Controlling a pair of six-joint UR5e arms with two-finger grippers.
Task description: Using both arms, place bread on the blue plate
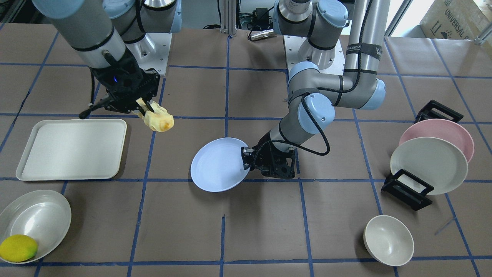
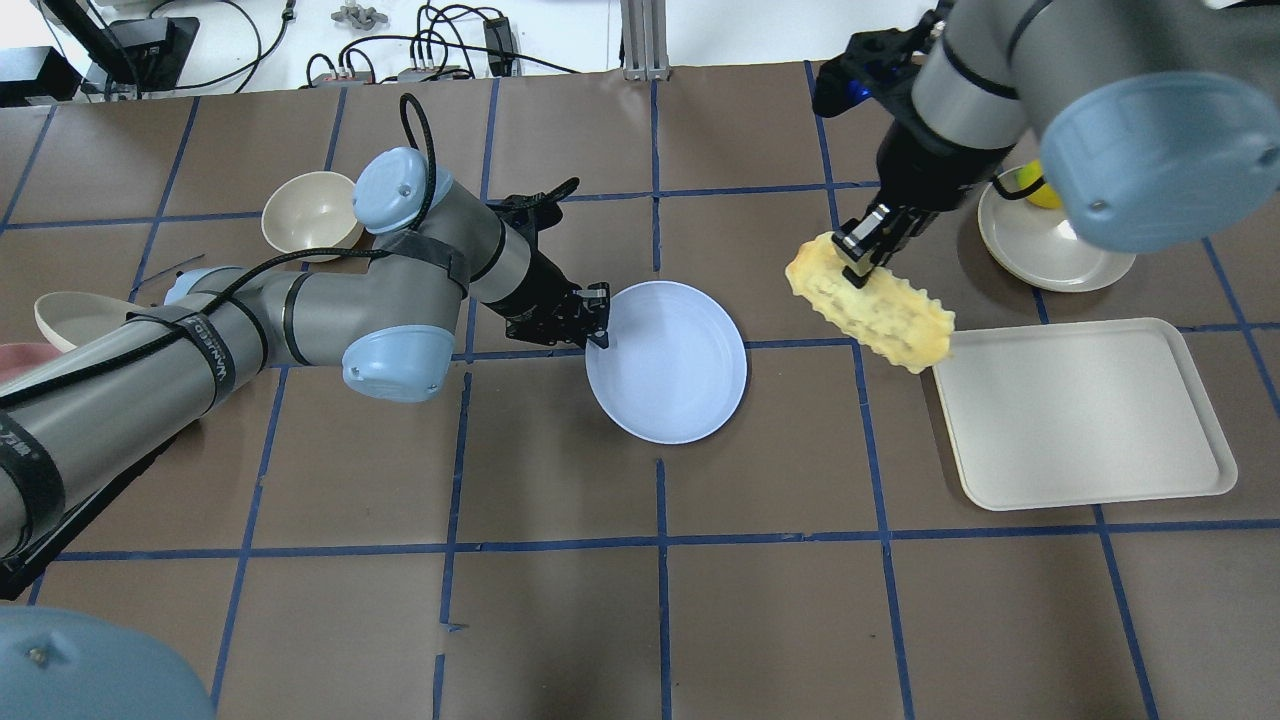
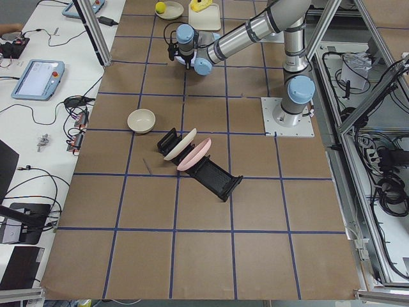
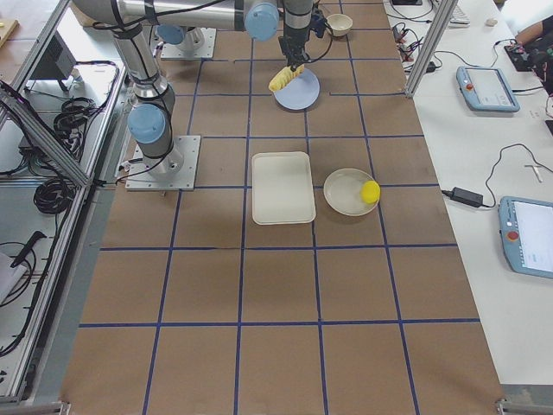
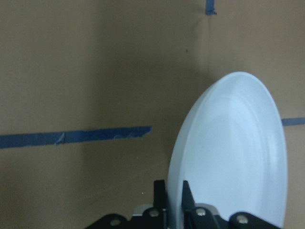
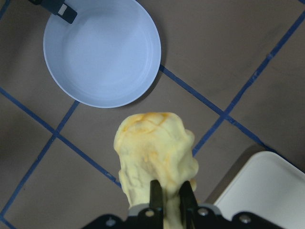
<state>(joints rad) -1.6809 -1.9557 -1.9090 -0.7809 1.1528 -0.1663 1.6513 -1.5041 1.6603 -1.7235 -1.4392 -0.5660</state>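
Note:
The pale-yellow ridged bread (image 2: pixel 880 310) hangs in the air, clamped at its upper part by my right gripper (image 2: pixel 858 262), which is shut on it. It hangs between the blue plate and the cream tray, browner end down (image 1: pixel 163 124). The right wrist view shows the bread (image 6: pixel 152 152) with the blue plate (image 6: pixel 102 52) below and ahead of it. My left gripper (image 2: pixel 598 320) is shut on the rim of the blue plate (image 2: pixel 670 362) near the table's middle. The left wrist view shows its fingers (image 5: pixel 159 195) pinching the plate's edge (image 5: pixel 233 157). I cannot tell whether the plate rests on the table.
A cream tray (image 2: pixel 1080 410) lies beside the bread. A shallow cream dish (image 2: pixel 1050 250) holds a yellow lemon (image 2: pixel 1040 190) in front of it. A cream bowl (image 2: pixel 305 215) stands in front of my left arm. A black rack (image 1: pixel 407 190) holds a cream plate (image 1: pixel 428 165) and a pink plate (image 1: pixel 442 129).

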